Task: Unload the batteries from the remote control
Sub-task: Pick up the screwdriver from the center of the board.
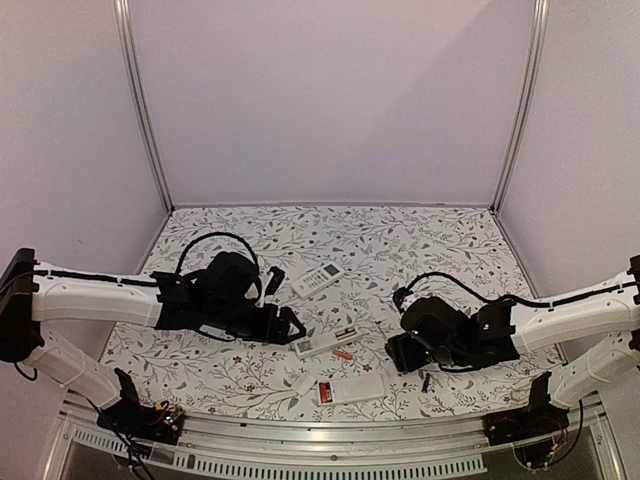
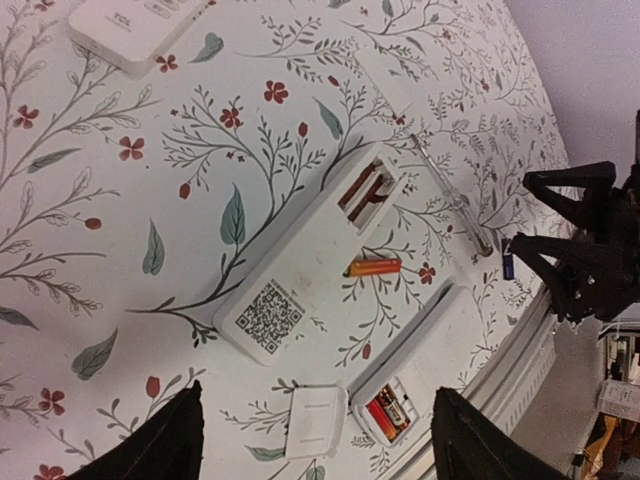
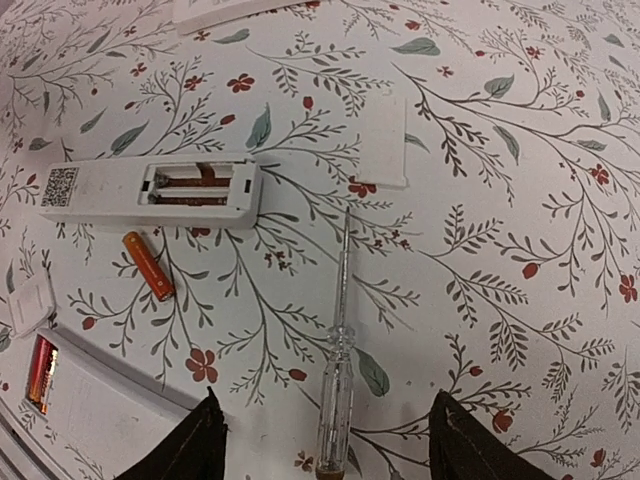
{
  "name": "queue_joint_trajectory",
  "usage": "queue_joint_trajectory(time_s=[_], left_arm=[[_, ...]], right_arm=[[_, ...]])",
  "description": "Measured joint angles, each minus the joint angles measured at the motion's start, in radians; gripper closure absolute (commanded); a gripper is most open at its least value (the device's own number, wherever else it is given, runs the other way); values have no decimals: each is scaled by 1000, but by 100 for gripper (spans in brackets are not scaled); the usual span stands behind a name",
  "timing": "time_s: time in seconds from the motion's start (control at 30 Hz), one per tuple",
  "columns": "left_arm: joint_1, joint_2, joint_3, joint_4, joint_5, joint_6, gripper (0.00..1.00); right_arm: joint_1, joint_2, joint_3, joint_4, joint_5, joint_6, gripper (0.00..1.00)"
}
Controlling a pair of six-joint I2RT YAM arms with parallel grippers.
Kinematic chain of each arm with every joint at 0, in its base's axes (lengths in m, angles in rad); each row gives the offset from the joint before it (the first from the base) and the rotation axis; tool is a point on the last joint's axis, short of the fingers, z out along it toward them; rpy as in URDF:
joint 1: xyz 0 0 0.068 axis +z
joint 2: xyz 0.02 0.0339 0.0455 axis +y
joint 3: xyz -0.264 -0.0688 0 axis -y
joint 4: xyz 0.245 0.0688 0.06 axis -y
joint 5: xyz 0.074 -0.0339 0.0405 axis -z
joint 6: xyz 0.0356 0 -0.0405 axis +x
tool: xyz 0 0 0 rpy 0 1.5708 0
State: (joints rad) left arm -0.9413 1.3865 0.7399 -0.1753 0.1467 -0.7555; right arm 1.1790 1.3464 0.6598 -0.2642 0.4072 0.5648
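The left claw [image 2: 315, 400] and the right claw [image 3: 325, 400] are both hanging open, gripping nothing, above the tabletop [image 1: 430, 240] toward its near edge. An orange battery [image 3: 148, 265] is lying loose just beside the opened remote [image 3: 100, 185]; red batteries [image 2: 390, 410] are sitting inside a second remote [image 1: 355, 388] nearer that edge.

Both arms match: left arm [image 1: 100, 300] and right arm [image 1: 570, 315] have white tube shells with black joints. The left gripper [image 1: 292, 327] and right gripper [image 1: 393, 352] are chunky, all black, fingers [image 2: 165, 450] dark matte wedges. A black cable [image 1: 215, 237] loops off each wrist. Black bases [image 1: 140, 415] at 7 and 5 o'clock — tiny coloured wires there.
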Motion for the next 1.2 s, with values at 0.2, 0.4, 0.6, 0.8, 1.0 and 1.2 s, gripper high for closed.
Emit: queue_joint_trajectory(time_s=[0.2,0.4,0.6,0.8,1.0,1.2], left_arm=[[0,-5,0,34,-3,-8,22],[0,-6,-3,71,-6,-29,22],[0,-8,-3,98,-5,-42,22],[0,-38,-20,127,-6,-42,22],[0,-47,-23,148,-6,-50,22],[0,-48,-25,190,-16,-61,22]], right_arm=[[-41,11,-5,-46,-2,68,43],[-41,63,-5,-40,-26,79,52],[-41,100,-6,-14,-48,74,63],[-42,153,-6,11,-63,71,72],[-48,166,-6,26,-78,76,86],[-57,164,-5,52,-89,97,93]])
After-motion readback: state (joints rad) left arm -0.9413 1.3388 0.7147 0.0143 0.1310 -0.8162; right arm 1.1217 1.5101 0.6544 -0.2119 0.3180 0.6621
